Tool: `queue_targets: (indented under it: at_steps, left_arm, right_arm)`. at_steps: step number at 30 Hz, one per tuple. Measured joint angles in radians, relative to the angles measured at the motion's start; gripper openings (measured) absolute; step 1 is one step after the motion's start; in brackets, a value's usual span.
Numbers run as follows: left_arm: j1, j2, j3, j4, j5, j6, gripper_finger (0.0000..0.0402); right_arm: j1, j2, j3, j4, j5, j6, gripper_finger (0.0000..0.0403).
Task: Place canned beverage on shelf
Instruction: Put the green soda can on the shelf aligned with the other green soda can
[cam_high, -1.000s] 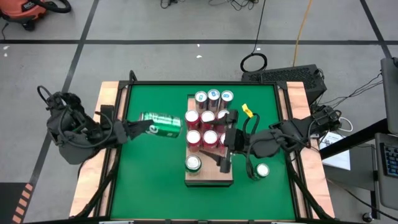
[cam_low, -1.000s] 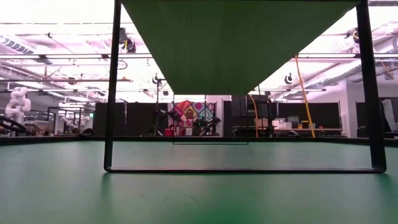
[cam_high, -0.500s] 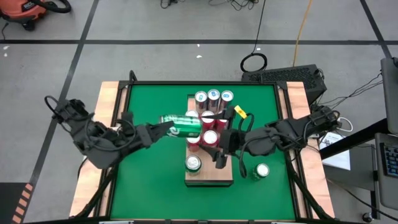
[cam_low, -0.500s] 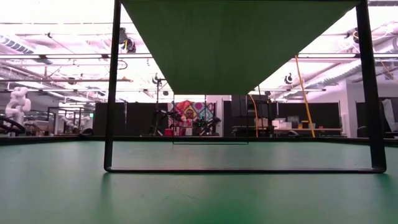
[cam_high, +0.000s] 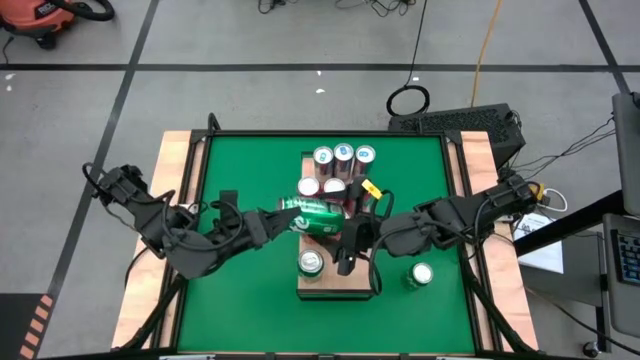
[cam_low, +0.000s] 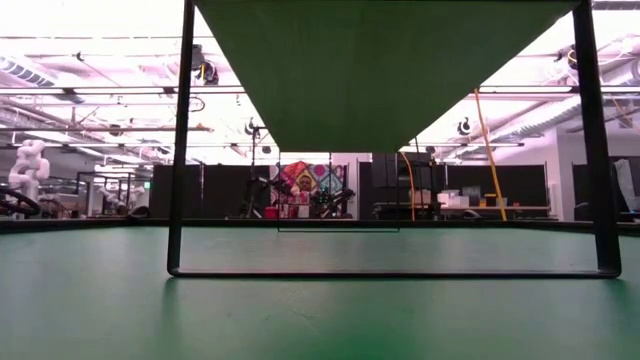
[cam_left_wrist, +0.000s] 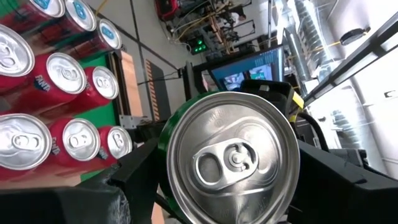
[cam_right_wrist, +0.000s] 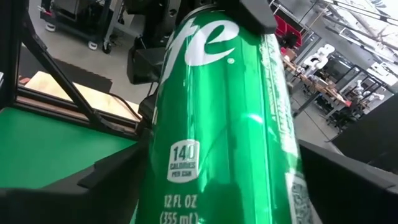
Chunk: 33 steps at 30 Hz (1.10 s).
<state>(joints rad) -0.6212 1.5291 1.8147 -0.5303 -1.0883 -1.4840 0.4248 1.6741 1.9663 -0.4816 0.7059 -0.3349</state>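
A green canned beverage lies level in the air above the red cans standing on the pale wooden shelf. My left gripper is shut on the can's end toward the table's left. My right gripper is open at the can's other end, and in the right wrist view its fingers stand on either side of the can's body. Another green can stands upright on the shelf's near part. My left gripper pinches the can's side wall between its two fingers, at the end with the pull-tab top, which faces the wrist. The fingers come level from the table's left and lie along the can. The can is level and clear of the cans below. My right gripper: I cannot tell whether its fingers touch the can.
Three blue-topped cans stand at the shelf's far end. One green can stands on the green table to the right of the shelf. The low view shows only bare table and a metal frame.
My left gripper has carried the green can, still level, toward the table's right edge, from left of the shelf to above its red cans. My right gripper has rolled and shifted slightly toward the can, whose free end now lies between its fingers.
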Motion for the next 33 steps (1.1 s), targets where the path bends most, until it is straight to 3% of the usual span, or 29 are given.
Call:
queue_targets:
  at_steps: [10, 15, 20, 25, 29, 33]
  left_arm:
    - [0.000, 0.000, 0.000, -0.001, 0.011, 0.000, 0.0287]
    - [0.000, 0.000, 0.000, 0.013, 0.026, 0.036, 0.0310]
    - [-0.001, -0.015, 0.000, 0.070, 0.033, 0.143, 0.0361]
    - [0.000, -0.049, 0.000, 0.151, 0.004, 0.347, 0.0396]
    - [0.002, -0.083, 0.001, 0.255, 0.018, 0.632, 0.0395]
    - [0.002, -0.116, 0.001, 0.331, 0.075, 0.907, 0.0395]
  right_arm:
    - [0.000, 0.000, 0.000, 0.000, 0.000, -0.020, 0.0294]
    - [0.003, -0.002, 0.000, 0.000, 0.002, -0.011, 0.0293]
    - [0.008, -0.009, 0.000, 0.031, 0.000, 0.079, 0.0295]
    - [0.008, -0.040, -0.002, 0.075, -0.002, 0.210, 0.0294]
    - [0.008, -0.089, -0.002, 0.085, -0.006, 0.358, 0.0294]
    - [-0.011, -0.138, -0.002, 0.097, -0.106, 0.498, 0.0294]
